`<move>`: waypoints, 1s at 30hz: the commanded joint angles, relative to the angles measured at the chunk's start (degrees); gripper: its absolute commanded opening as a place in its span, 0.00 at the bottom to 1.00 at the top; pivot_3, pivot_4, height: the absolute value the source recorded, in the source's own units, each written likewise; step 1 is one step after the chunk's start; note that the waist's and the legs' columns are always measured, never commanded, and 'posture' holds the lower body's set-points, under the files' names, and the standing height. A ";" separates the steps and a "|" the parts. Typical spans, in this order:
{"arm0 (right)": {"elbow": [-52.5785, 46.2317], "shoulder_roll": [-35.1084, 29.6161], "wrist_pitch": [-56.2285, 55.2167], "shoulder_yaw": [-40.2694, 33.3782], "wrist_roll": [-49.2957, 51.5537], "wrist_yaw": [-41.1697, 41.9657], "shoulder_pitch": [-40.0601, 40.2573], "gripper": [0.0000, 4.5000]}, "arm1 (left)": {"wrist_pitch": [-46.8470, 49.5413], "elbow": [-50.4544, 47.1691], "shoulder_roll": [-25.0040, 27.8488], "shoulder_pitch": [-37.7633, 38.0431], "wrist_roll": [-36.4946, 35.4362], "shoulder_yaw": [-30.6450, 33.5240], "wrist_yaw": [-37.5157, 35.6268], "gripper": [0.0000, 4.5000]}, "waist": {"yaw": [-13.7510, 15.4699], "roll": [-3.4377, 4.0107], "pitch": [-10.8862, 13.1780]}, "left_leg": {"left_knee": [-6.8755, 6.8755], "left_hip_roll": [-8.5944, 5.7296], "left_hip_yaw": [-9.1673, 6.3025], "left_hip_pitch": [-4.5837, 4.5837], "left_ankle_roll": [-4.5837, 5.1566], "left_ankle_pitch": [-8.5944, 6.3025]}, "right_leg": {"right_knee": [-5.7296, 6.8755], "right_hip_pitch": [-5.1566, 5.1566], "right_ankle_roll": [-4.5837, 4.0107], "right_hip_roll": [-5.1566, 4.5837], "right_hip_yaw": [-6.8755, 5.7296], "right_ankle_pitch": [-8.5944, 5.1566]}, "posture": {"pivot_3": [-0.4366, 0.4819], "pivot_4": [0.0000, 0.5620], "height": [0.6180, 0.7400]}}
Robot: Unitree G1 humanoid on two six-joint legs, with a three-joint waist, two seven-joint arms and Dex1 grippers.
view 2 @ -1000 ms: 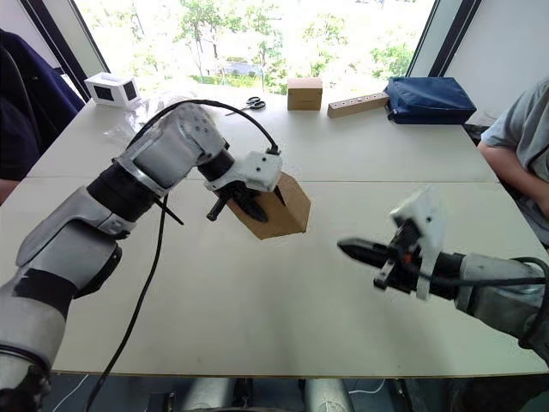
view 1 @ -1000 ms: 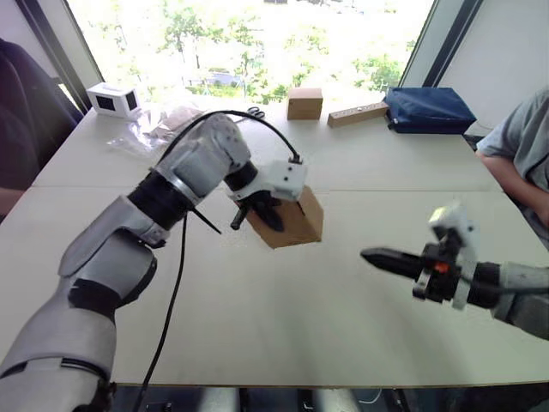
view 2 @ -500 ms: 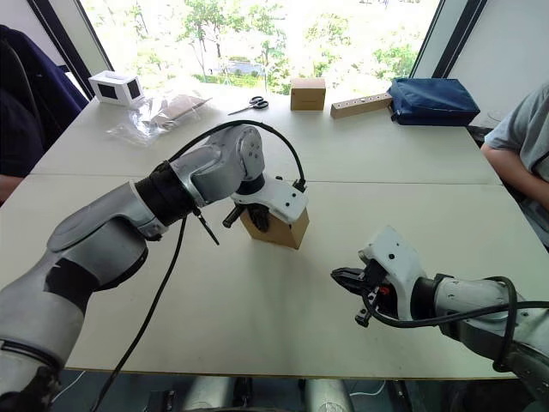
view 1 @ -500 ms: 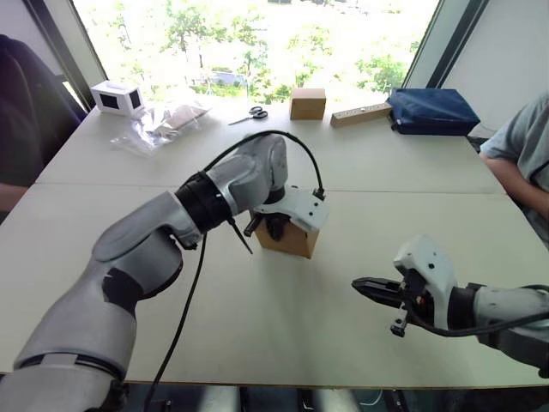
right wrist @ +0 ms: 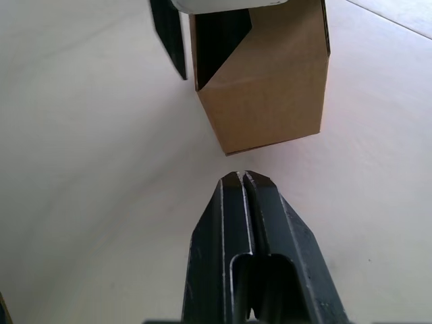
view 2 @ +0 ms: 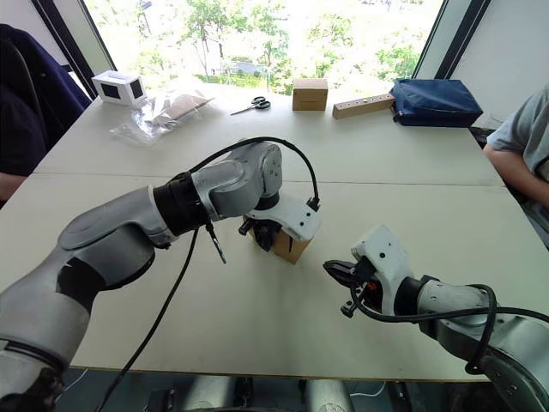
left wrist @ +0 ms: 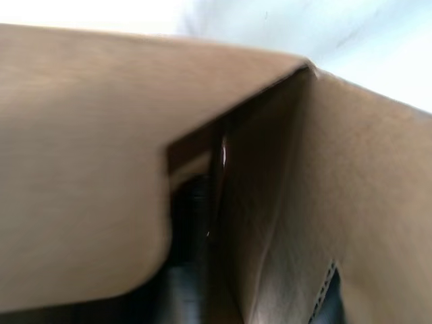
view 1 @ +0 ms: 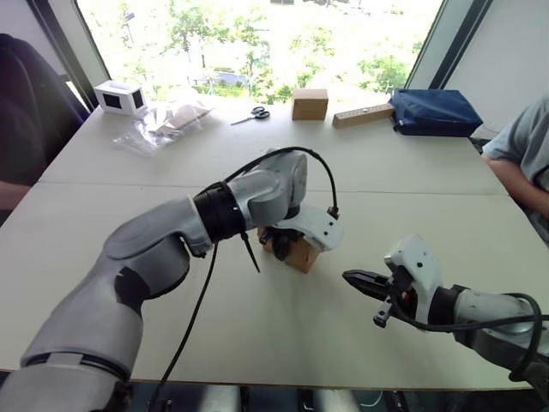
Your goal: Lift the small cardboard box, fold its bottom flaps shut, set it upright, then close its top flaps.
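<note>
Writing: none to read | small cardboard box: plain brown, ridged edges, on pale smooth table centre | left gripper: one black finger inside the box, one outside, opening to let go of its wall | right gripper: fingers pressed together, empty, at box's 4 o'clock

This looks like an office or meeting room turned test space: pale tables pushed together under a big window onto green trees. Seated people at either side (a grey sleeve on one edge), with scissors, a blue pouch and a plastic bag lying about.
</note>
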 commanded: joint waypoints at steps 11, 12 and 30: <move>2.70 0.45 0.84 0.91 0.63 3.75 -5.74 0.00 | 8.45 9.51 2.58 -19.97 -25.41 -0.15 -0.17 0.84 | -0.15 0.06 -0.01 | 0.59 0.10 -0.06 -0.26 0.66 -0.38 | 0.14 -0.06 0.04 0.14 0.03 -0.03 | 0.48 0.27 1.00; 2.94 0.51 0.99 0.68 0.97 4.10 -6.11 0.00 | 8.66 9.48 3.45 -21.18 -27.50 -0.59 -0.17 0.84 | -0.14 0.07 0.00 | 0.60 0.11 -0.06 -0.26 0.66 -0.38 | 0.18 -0.07 0.04 0.14 0.03 -0.04 | 0.48 0.27 1.00; 5.92 3.84 1.86 -4.12 2.39 1.97 -4.90 0.00 | 11.94 19.77 14.04 3.56 -35.38 46.36 20.04 0.70 | -1.03 0.14 -0.02 | 0.66 0.22 -0.05 -0.22 0.67 -0.38 | 0.36 -0.10 0.19 0.18 0.01 0.04 | 0.48 0.27 1.00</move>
